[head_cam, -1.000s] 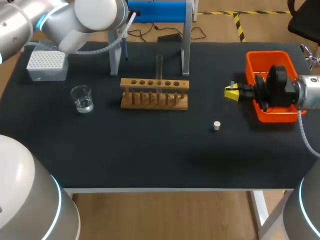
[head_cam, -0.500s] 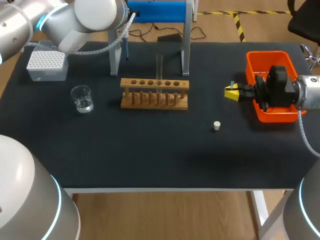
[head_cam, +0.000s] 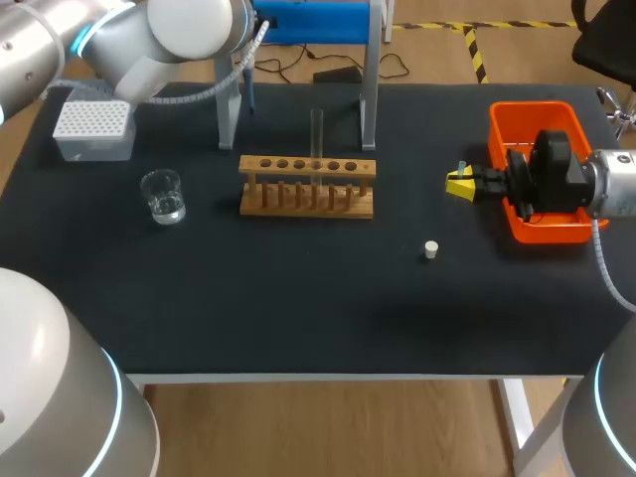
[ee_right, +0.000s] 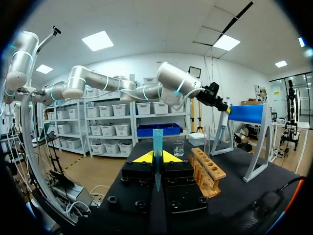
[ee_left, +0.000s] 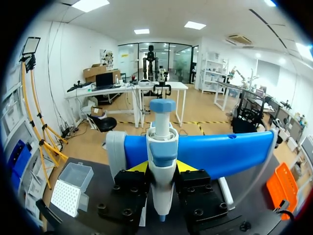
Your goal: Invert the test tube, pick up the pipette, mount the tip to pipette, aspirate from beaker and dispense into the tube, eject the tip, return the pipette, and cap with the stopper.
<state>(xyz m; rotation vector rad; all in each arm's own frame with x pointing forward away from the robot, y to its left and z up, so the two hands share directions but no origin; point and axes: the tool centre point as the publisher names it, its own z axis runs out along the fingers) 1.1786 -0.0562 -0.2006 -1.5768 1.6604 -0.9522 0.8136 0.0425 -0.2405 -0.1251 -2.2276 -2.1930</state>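
Observation:
My left gripper (ee_left: 161,166) is shut on the white and blue pipette (ee_left: 162,142), which hangs upright at the blue stand (ee_left: 225,152). In the head view only the pipette's thin lower end (head_cam: 248,97) shows, by the stand's left leg. My right gripper (head_cam: 459,185) stays beside the orange bin, shut on a translucent blue pipette tip (ee_right: 157,147) that stands upright between its fingers. The glass test tube (head_cam: 316,129) stands upright in the wooden rack (head_cam: 308,189). The beaker (head_cam: 163,196) holds clear liquid, left of the rack. The white stopper (head_cam: 430,249) lies on the mat.
The white tip box (head_cam: 92,129) sits at the back left, near my left arm. The orange bin (head_cam: 527,114) stands at the right edge, partly under my right wrist. The stand's grey legs (head_cam: 370,99) rise just behind the rack.
The pipette's lower end by the stand seems to have risen slightly. My right arm has kept still with the tip in it.

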